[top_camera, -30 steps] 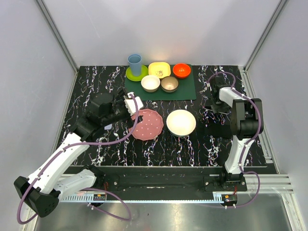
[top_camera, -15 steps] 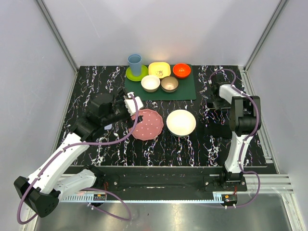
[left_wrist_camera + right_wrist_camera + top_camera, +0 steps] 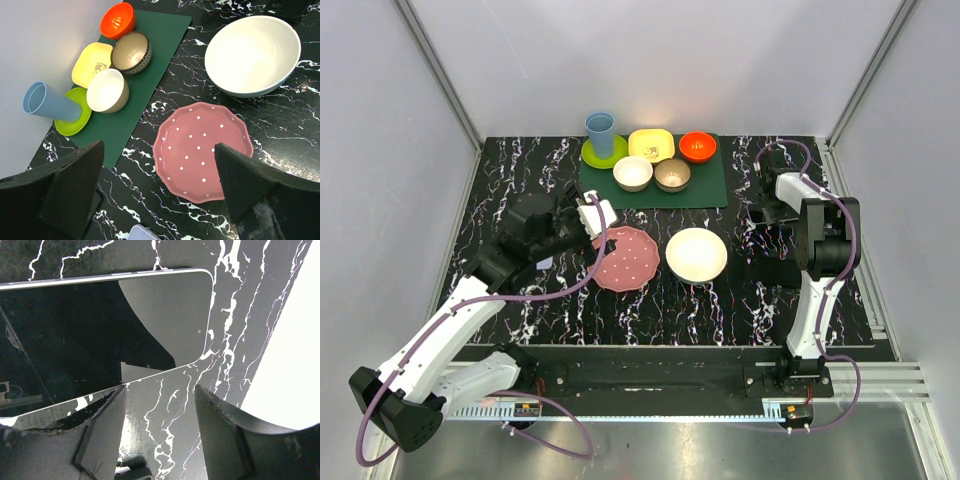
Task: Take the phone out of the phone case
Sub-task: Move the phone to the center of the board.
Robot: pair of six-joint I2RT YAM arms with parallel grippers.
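The black marble table (image 3: 720,300) carries everything. The left gripper (image 3: 159,145) stands wide and empty, the white bowl (image 3: 252,52) ahead to its right and the pink plate (image 3: 200,150) below, between its fingers. The right gripper (image 3: 160,390), half parted, holds nothing; the phone (image 3: 75,330) lies flat just ahead and to its left. A pale lavender corner of some other object shows under the left gripper

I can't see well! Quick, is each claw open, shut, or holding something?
Left gripper: open, holding nothing.
Right gripper: open, holding nothing.
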